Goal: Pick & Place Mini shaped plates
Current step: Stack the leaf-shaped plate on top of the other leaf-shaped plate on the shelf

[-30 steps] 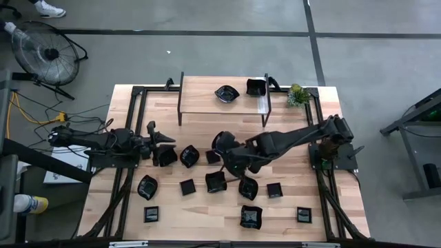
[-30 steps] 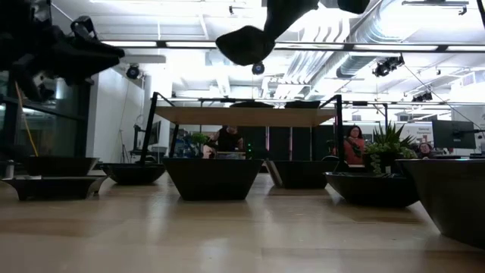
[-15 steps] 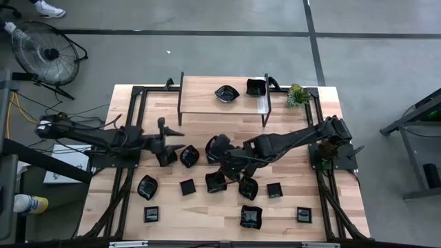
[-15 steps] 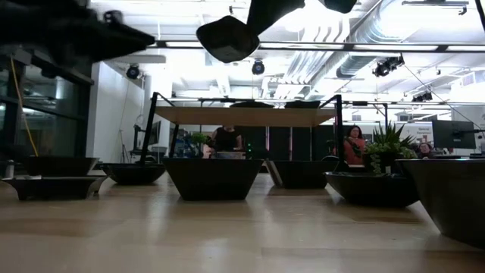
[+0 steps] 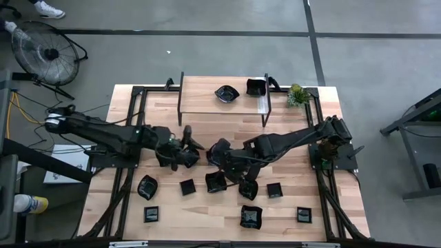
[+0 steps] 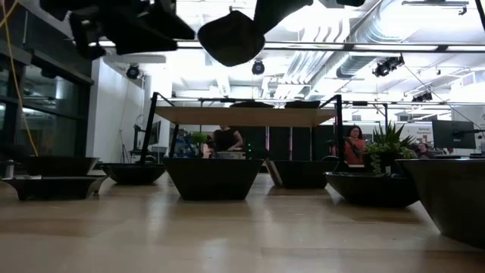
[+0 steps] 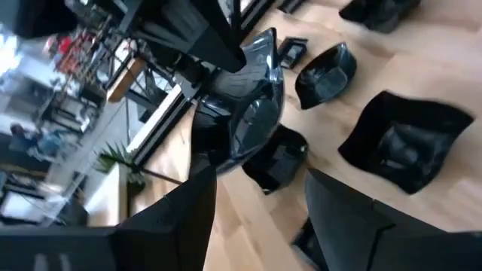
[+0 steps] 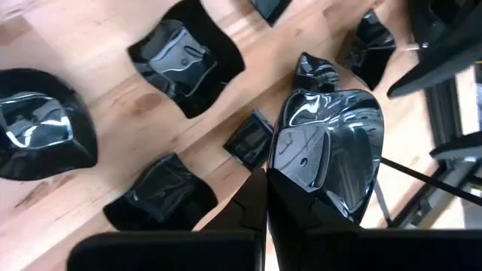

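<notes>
My right gripper is shut on a glossy black oval mini plate held high over the table's middle; the low view shows this plate well above the boards. My left gripper hangs open just left of it, touching nothing; in the left wrist view the plate stands beyond the two spread fingers. Several more mini plates rest on their bases on the table, such as a square one and a round one. Two plates sit on the raised shelf. My right gripper pinches the oval plate by its rim between its two shut fingers. The fingers slant down from the table's right side. The plate is lifted clear of the table and tilted, its hollow side facing the wrist camera.
A raised wooden shelf on dark legs stands at the table's far side, with a small green plant to its right. Plates lie scattered along the near half. People sit in the room behind.
My left gripper has risen and travelled toward the table's right, from beside the left-hand plates to close by the held plate. My right gripper has stayed in place and tipped a little, so the plate has swung slightly toward the left.
</notes>
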Robot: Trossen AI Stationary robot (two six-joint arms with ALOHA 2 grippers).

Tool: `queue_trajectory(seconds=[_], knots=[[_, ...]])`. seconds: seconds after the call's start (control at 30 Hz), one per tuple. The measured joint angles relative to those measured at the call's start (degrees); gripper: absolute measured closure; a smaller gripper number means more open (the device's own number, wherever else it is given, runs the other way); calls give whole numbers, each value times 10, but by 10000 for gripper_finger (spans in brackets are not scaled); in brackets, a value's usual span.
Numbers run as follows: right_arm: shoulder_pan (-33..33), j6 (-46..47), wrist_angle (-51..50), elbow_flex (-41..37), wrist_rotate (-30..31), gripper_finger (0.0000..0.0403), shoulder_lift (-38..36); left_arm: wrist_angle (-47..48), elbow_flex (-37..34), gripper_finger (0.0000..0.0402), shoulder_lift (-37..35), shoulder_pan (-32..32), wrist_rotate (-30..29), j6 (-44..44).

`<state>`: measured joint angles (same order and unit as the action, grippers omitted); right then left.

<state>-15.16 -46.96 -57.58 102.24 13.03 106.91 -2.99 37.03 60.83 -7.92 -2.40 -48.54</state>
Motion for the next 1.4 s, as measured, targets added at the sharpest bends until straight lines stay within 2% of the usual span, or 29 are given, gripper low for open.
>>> queue_trajectory(seconds=[0.23, 0.37, 0.67, 0.87, 1.1, 1.4], knots=[[0, 3, -18, 0, -7, 403, 0, 2, 21, 205, 42, 0, 14, -94], [5, -8, -7, 0, -42, 403, 0, 1, 21, 205, 55, 0, 21, -110], [17, -29, 28, 0, -76, 403, 0, -19, 21, 205, 66, 0, 36, -140], [18, -30, 35, 0, -74, 403, 0, -17, 21, 211, 66, 0, 47, -162], [18, -30, 46, 0, -75, 403, 0, -37, 21, 283, 70, 0, 70, -173], [18, -30, 47, 0, -81, 403, 0, -30, 21, 382, 70, 0, 73, -192]])
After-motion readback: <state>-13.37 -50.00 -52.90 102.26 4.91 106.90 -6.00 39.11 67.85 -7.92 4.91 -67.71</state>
